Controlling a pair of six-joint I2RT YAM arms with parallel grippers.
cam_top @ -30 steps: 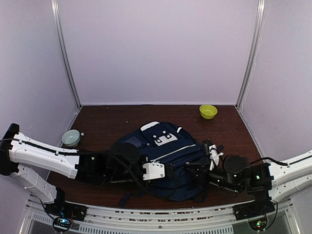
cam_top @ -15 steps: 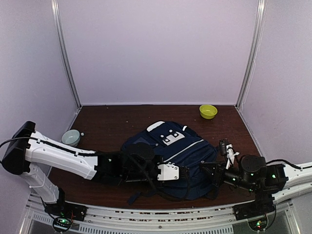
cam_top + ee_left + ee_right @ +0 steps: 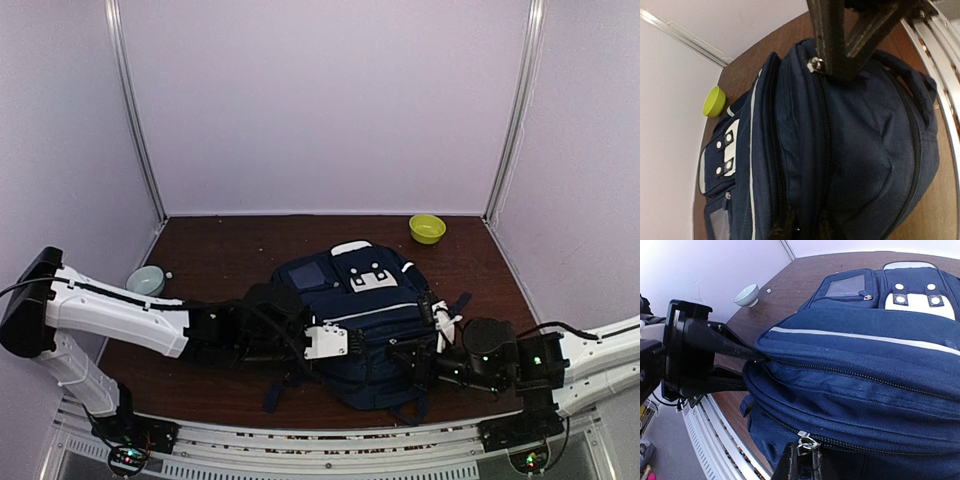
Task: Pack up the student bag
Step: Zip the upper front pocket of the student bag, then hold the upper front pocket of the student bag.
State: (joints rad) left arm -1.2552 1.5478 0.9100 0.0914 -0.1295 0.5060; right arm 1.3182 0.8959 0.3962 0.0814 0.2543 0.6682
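The student bag (image 3: pixel 375 300), navy with a white stripe and a dotted white patch, lies in the middle of the table with its zippered edge toward the arms. My left gripper (image 3: pixel 352 342) is at the bag's near left side. In the left wrist view its fingertips (image 3: pixel 785 227) flank a fold of bag (image 3: pixel 855 140) fabric between two zipper lines. My right gripper (image 3: pixel 405 355) is at the near edge, shut on a metal zipper pull (image 3: pixel 807 441). The left wrist view shows the same pull (image 3: pixel 814 64) at the right gripper (image 3: pixel 832 70).
A yellow-green bowl (image 3: pixel 427 228) stands at the back right. A pale bowl (image 3: pixel 146 282) stands at the left, with a small white bit (image 3: pixel 169 274) beside it. A metal rail (image 3: pixel 320 440) runs along the near edge. Walls enclose three sides.
The bag has shifted right and farther back between the two grippers, its front pocket now facing up. The right gripper swung right, then came back left. The left arm followed the bag.
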